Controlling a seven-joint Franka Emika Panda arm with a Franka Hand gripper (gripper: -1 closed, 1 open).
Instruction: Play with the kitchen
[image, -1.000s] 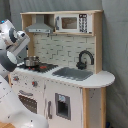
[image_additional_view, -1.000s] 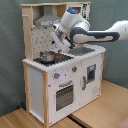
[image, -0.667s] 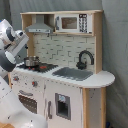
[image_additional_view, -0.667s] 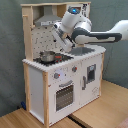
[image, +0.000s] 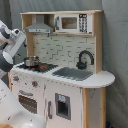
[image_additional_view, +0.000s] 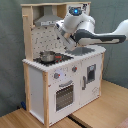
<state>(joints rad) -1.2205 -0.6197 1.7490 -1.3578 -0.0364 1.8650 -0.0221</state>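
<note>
Hand (image_additional_view: 64, 36) hovers above the kitchen (image_additional_view: 60, 75) (hob side).

The kitchen (image: 62, 75) is matt white board with pale wood edging; its pot (image_additional_view: 47, 56) is shiny metal.

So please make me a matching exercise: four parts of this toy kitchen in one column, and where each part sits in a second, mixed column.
Things:
1. pot
2. faucet
3. hood
4. oven door

Places:
A. top of the kitchen, next to the microwave
B. on the hob
C. lower front, under the knobs
D. behind the sink

Pairs: 1-B, 2-D, 3-A, 4-C
</note>
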